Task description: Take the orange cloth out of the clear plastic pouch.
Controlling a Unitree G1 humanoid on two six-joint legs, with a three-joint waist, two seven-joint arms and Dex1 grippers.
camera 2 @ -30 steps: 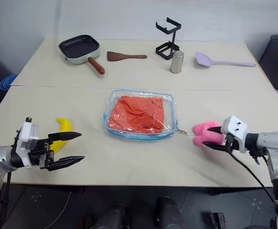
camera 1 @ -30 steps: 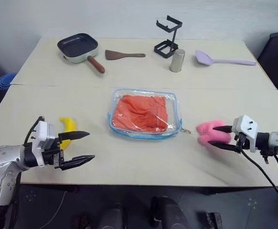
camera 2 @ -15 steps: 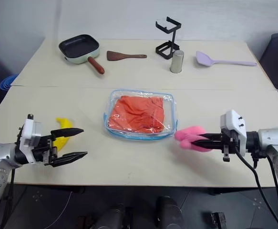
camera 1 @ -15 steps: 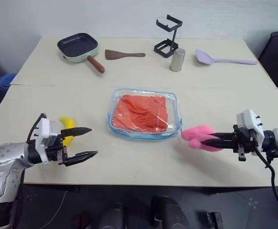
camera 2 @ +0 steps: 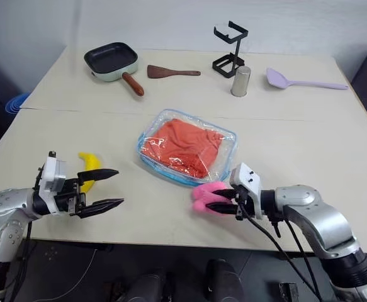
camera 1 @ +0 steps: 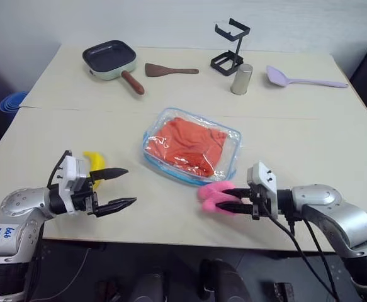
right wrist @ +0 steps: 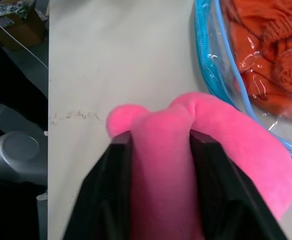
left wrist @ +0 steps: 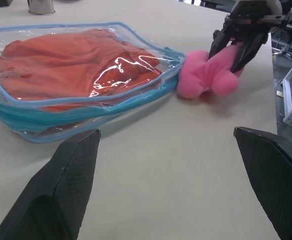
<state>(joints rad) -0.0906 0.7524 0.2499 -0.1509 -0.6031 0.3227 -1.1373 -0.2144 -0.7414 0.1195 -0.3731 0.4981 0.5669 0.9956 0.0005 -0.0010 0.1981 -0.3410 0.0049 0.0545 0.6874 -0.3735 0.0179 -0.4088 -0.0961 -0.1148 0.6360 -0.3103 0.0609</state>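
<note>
The clear plastic pouch (camera 1: 191, 146) was seen lying flat near the middle of the frame on the pale counter (camera 1: 309, 145), turned at a slant, its light blue zipper edge running around it. The orange cloth (camera 1: 192, 143) was found inside the pouch, crumpled and folded, filling most of it.

In the lower right of the frame, the right end effector (camera 1: 230, 199) was held level and pointed toward the frame's left. Its two black fingers (right wrist: 110, 192) were closed partway onto a fuzzy pink plush lump (camera 1: 212, 196), which was squeezed between them. The lump was set just beside the pouch's near corner; in the left wrist view it appeared to touch the blue edge, though contact could not be confirmed.

In the lower left of the frame, the left end effector (camera 1: 117, 188) was held above the counter with its fingers spread wide apart and nothing between them. It was pointed toward the pouch but kept well apart from it. A yellow banana (camera 1: 95, 163) was seen lying on the counter just behind this end effector.

Along the upper edge of the frame, a dark square pan (camera 1: 110, 58), a brown spatula (camera 1: 169, 69), a black wire stand (camera 1: 230, 45), a metal cup (camera 1: 240, 79) and a lilac spoon (camera 1: 301, 78) were laid out from left to right.
</note>
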